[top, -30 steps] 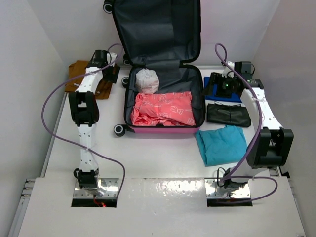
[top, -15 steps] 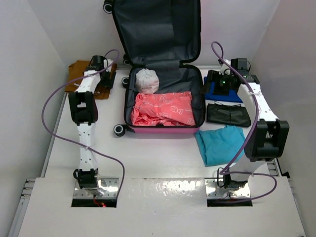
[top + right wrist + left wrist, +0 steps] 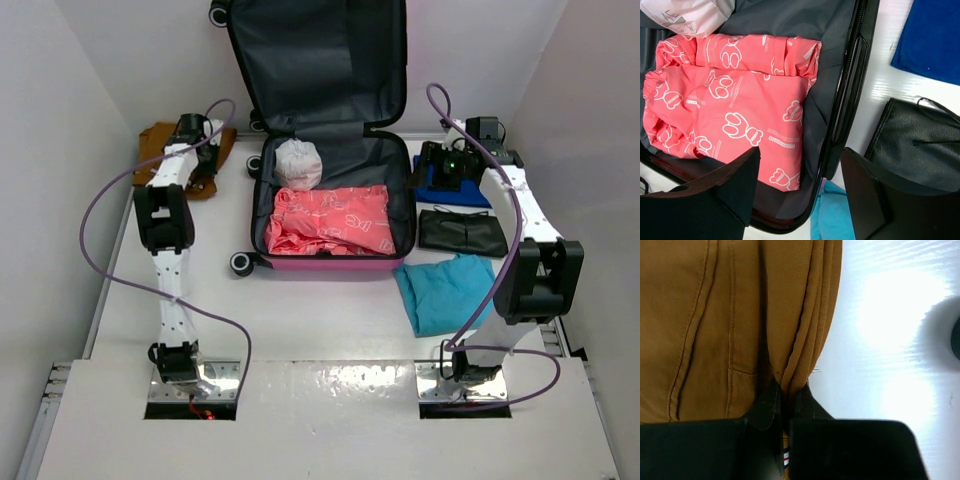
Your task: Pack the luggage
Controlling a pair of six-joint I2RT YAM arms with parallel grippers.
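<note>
At the back centre of the white tabletop (image 3: 320,310), the pink luggage (image 3: 330,264) lies open, holding a coral printed garment (image 3: 335,220). Left of it, the left claw (image 3: 785,390) is clamped on a folded mustard-brown garment (image 3: 715,315). The right claw (image 3: 800,185) hangs with fingers apart just right of the luggage.

Top camera looks down from behind; right wrist shares luggage (image 3: 320,70) nearer; left, brown cloth (image 3: 715,315) closest.
</note>
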